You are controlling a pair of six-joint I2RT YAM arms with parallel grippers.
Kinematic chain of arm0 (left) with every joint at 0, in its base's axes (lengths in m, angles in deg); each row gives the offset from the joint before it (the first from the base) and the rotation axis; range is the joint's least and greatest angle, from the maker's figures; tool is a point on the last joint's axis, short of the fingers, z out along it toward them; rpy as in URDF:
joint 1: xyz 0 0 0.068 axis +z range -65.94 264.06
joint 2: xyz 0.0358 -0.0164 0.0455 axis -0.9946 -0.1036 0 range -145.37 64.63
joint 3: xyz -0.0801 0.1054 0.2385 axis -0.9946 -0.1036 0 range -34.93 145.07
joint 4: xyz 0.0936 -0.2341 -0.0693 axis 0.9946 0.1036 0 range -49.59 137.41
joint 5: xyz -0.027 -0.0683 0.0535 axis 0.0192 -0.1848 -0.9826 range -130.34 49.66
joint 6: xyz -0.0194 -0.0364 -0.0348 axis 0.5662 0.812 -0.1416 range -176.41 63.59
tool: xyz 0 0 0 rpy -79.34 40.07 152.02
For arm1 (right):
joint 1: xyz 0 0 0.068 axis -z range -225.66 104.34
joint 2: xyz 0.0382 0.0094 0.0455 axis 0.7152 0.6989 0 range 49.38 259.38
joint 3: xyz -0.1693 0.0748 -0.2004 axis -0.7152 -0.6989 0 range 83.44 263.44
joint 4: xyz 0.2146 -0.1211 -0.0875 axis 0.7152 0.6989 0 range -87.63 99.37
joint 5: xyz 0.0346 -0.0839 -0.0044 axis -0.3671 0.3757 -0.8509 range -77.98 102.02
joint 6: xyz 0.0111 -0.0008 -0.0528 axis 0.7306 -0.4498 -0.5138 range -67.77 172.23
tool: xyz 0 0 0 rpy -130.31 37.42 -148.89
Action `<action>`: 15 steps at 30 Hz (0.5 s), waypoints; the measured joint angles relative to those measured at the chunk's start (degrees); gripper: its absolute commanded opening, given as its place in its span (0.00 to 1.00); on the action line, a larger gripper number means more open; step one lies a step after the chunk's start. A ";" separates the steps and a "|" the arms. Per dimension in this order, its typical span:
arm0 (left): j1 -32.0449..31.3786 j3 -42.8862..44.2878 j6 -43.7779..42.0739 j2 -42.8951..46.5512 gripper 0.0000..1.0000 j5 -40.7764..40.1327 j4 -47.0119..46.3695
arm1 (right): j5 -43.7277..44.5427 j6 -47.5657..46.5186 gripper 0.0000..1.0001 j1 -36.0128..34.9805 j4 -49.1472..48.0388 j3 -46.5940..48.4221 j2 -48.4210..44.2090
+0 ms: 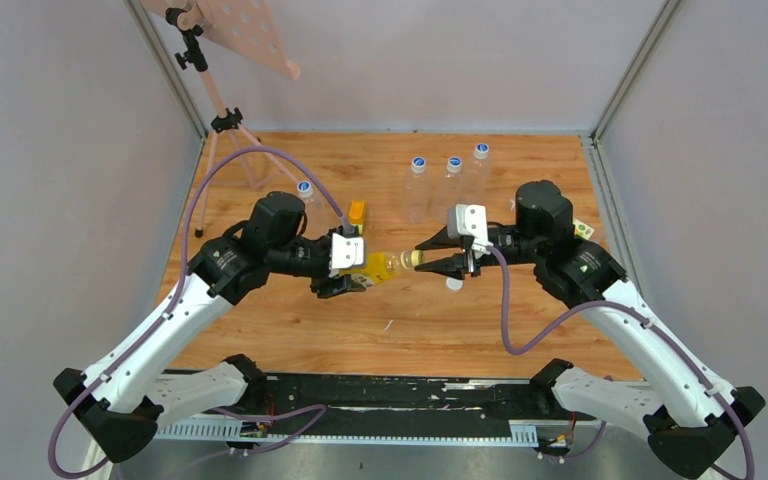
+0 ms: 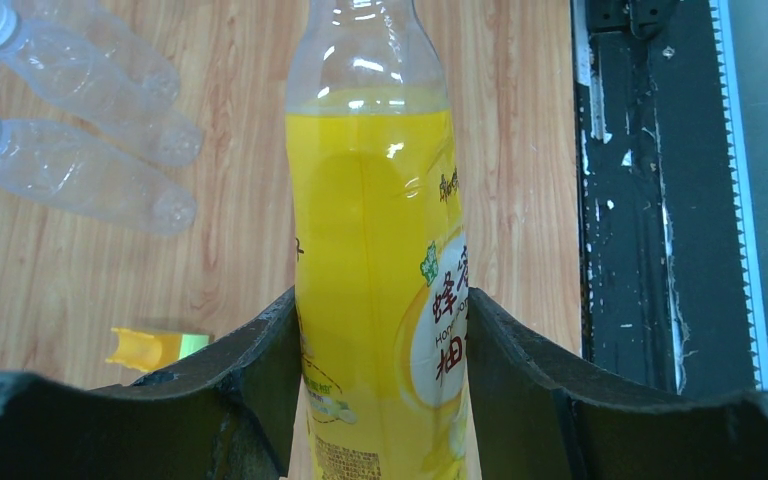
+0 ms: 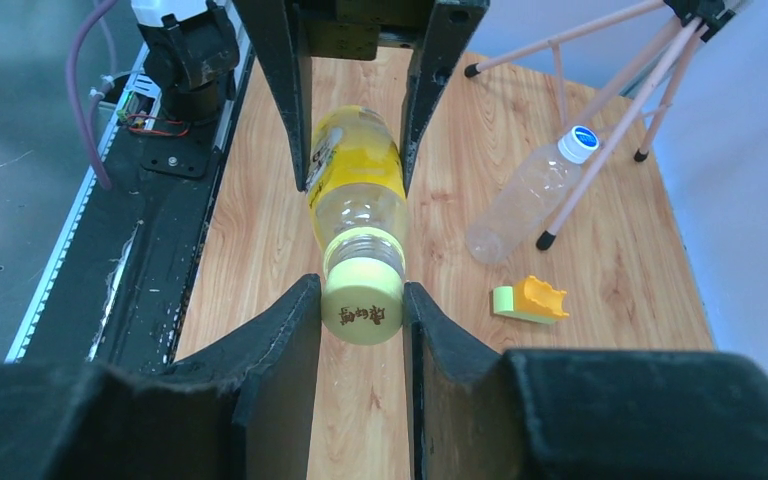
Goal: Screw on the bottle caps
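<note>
The right gripper [image 3: 361, 300] is clamped on the round yellow plastic screw cap [image 3: 363, 303], with one black jaw pressed to each side. The cap sits on the bottle's mouth, but how far it is threaded on cannot be made out. The left gripper [image 2: 380, 310] is closed round the labelled body of the slim yellow plastic bottle [image 2: 375, 230]. The bottle's base is cut off at the lower edge of the left wrist view.

In the centre of the top view the bottle lies sideways between the two grippers, above the wooden table [image 1: 260, 330]. Just below the right gripper there, a small white round cap [image 1: 453, 284] rests on the wood, too small to show detail.

In the upper middle of that view stand or lie three clear plastic bottles with blue caps [image 1: 448, 185]; which it is cannot be told. A fourth clear blue-capped bottle [image 1: 305, 195] is partly hidden behind the left arm. A small orange-and-green block [image 1: 357, 212] sits beside that arm's wrist.
</note>
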 measured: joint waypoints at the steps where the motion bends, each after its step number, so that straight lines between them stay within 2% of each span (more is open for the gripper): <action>1: 0.00 0.31 -0.15 -0.28 0.23 0.50 0.42 | -0.39 -0.33 0.00 0.00 -0.02 0.00 0.15; 15: 0.42 6.49 -2.51 -3.89 0.21 3.56 10.14 | -5.46 -1.79 0.00 0.00 -0.04 0.00 1.46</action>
